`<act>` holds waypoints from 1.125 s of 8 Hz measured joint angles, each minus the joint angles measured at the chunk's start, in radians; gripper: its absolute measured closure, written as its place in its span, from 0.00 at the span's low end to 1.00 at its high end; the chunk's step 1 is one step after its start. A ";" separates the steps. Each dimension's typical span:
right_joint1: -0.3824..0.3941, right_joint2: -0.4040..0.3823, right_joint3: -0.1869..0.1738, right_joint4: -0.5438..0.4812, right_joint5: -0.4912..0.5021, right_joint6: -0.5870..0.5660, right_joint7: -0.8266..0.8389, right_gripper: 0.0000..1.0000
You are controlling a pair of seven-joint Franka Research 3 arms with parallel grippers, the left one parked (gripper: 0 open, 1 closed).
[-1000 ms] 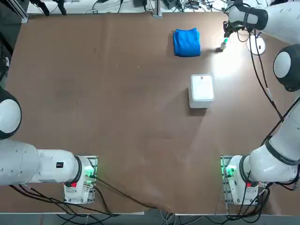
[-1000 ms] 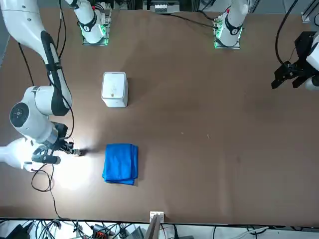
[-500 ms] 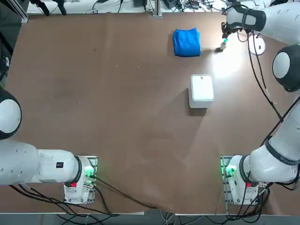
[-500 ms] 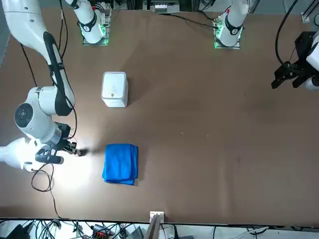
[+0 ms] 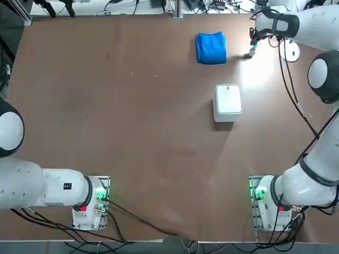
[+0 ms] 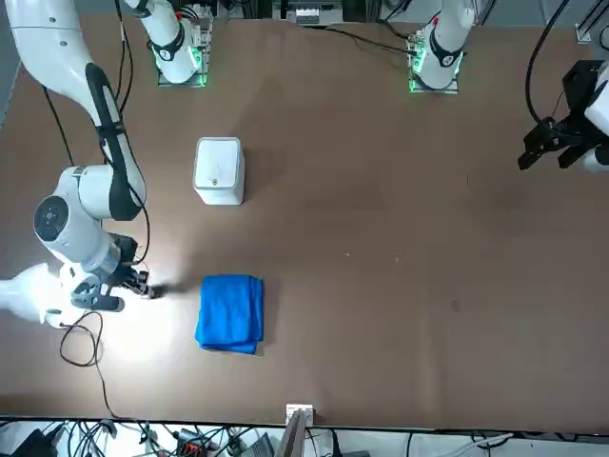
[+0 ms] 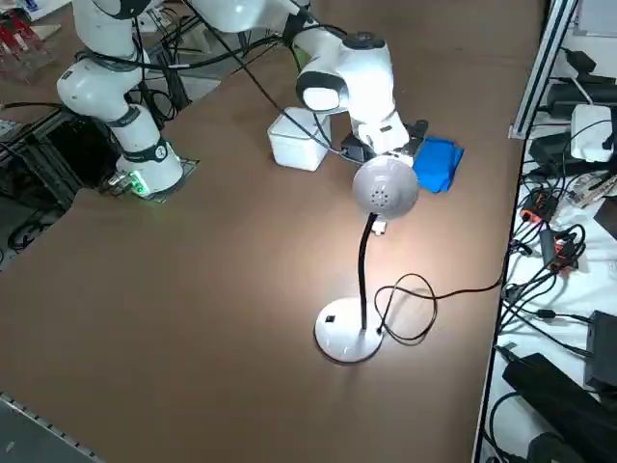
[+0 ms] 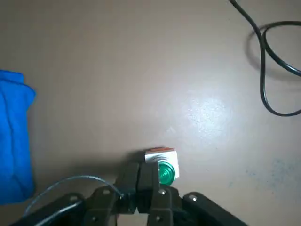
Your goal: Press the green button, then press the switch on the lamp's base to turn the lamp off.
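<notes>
— Top view?
— The right gripper (image 5: pixel 253 40) partly covers the green button (image 5: pixel 255 46); it's shifted slightly left.
— Front?
— Button hard to make out; arm (image 6: pixel 109 143) moved rightward.
— Right side?
— The lamp's head (image 7: pixel 386 186) hides the button's cap.
— Wrist?
— Fingers together, beside the button; contact unclear.

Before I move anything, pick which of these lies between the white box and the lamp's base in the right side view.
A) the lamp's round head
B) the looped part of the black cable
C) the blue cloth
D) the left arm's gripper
A: the lamp's round head shows between the white box and the lamp's base.
</notes>
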 joint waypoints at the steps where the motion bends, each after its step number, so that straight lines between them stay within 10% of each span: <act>1: 0.000 0.000 0.000 0.000 0.000 0.001 0.001 0.99; 9: -0.001 0.002 0.000 -0.012 0.000 0.013 0.049 0.99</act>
